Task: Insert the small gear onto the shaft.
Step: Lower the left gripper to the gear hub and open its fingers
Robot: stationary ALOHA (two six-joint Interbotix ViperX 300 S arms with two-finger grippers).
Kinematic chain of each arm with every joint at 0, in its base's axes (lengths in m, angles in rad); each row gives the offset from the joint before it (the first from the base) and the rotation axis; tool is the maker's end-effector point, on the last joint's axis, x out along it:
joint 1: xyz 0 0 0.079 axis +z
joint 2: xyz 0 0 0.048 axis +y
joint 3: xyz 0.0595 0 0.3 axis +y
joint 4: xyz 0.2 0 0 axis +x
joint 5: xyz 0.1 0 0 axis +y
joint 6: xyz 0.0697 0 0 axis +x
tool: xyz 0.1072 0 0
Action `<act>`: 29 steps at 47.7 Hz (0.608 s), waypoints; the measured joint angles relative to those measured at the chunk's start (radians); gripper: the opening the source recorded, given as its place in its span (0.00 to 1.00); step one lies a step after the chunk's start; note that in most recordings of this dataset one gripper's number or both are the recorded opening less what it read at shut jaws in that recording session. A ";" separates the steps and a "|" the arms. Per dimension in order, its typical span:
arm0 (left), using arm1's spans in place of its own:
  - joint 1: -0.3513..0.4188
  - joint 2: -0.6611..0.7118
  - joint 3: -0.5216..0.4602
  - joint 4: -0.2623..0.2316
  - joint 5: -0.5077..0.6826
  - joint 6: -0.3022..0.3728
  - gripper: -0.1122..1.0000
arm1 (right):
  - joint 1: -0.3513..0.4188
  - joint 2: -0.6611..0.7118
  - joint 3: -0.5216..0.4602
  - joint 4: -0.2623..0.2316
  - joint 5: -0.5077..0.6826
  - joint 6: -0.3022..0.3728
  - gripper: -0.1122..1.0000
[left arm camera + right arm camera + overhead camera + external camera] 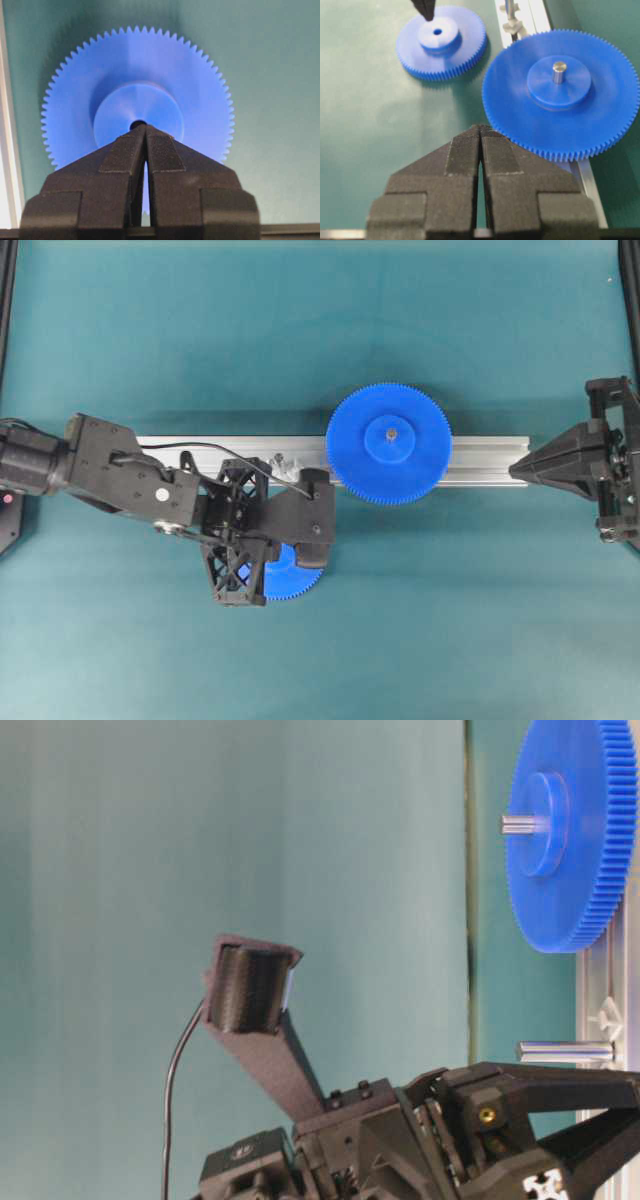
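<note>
Small gear (135, 95) flat on table; left fingers (125, 155) pressed together, empty, tips at hub. Right fingers (465, 150) together, empty.

Your robot's left arm (120, 475) is black and blocky, with a thin black cable looping along its top and a small white dot on its side. Its left gripper (145, 131) has two black wedge fingers with rough, ribbed pads. The right gripper (480, 131) looks the same: black, pointy, with lined pads. You can see a brass-coloured screw (487, 1116) too.
</note>
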State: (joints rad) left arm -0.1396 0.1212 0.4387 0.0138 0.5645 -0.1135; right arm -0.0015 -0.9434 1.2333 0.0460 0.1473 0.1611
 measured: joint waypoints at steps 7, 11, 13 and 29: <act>0.000 0.015 -0.018 0.002 0.025 0.000 0.10 | 0.000 0.000 0.002 0.000 0.000 0.000 0.13; 0.000 0.023 -0.031 0.000 0.038 0.000 0.10 | 0.000 0.000 0.002 0.000 0.000 0.000 0.13; 0.000 0.026 -0.035 0.000 0.046 0.000 0.10 | 0.000 0.002 0.002 0.000 0.000 0.000 0.13; 0.000 0.034 -0.055 0.002 0.097 0.002 0.10 | 0.000 -0.003 0.002 0.000 -0.002 0.000 0.13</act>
State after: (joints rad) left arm -0.1396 0.1549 0.3835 0.0153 0.6611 -0.1120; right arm -0.0015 -0.9465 1.2349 0.0460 0.1457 0.1611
